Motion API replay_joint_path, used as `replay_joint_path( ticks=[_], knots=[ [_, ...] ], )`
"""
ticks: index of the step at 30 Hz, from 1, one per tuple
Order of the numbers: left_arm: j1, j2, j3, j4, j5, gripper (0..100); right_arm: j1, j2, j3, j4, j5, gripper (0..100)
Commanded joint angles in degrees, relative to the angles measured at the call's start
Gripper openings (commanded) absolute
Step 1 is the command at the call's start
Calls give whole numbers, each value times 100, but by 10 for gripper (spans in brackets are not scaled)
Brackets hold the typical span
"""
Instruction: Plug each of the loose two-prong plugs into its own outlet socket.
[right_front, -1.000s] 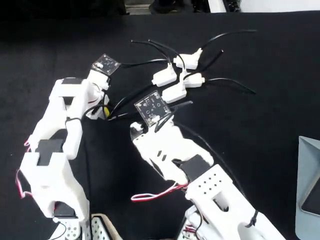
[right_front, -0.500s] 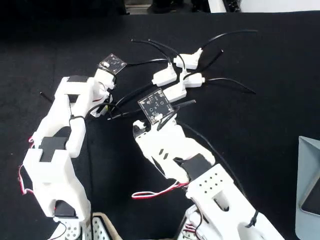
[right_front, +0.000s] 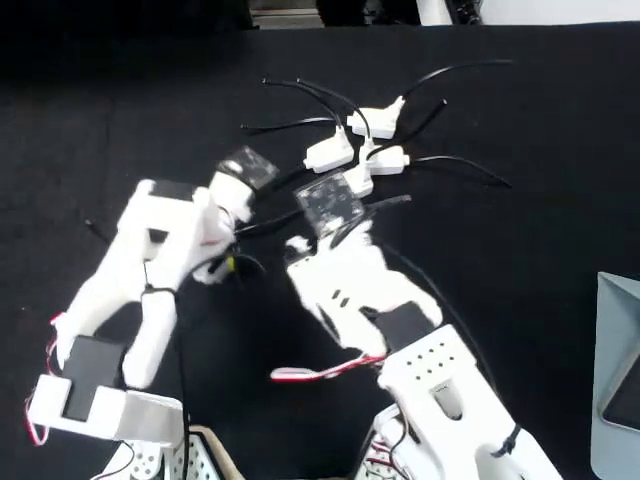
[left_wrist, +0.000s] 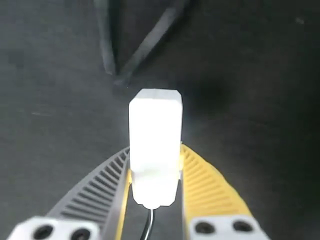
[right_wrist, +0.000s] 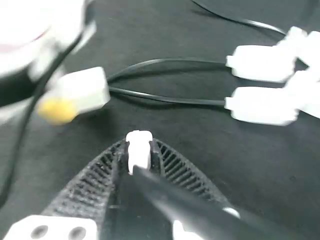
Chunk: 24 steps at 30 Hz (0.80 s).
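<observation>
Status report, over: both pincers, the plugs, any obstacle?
Left pincer shut on connector. Right pincer shut on plug. Pieces apart, not joined. Black cables lie close ahead.

Prongs of the white rectangular plastic plug (left_wrist: 155, 145) are hidden from you. A thick black cable (right_wrist: 175, 197) partly covers the small white plug (right_wrist: 138, 147).

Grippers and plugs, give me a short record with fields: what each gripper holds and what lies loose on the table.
left gripper: shut on a corded white block
right gripper: shut on a small white piece with a black cord
connectors: several white ones clustered on the table beyond both grippers, black cords fanning out
mated pairs: cannot tell
</observation>
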Motion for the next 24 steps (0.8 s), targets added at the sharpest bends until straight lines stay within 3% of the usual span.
replay_joint_path(
  ticks=[1, 4, 11, 24],
  knots=[
    [435, -396, 338, -53, 642, 30, 325, 22, -532, 369, -185, 13],
    [470, -387, 523, -255, 897, 53, 334, 22, -541, 396, -202, 13],
    [92, -448, 435, -308, 914, 237, 334, 22, -532, 396, -211, 13],
    [-1007, -448, -382, -237, 668, 242, 325, 31, -409, 264, -220, 13]
  ],
)
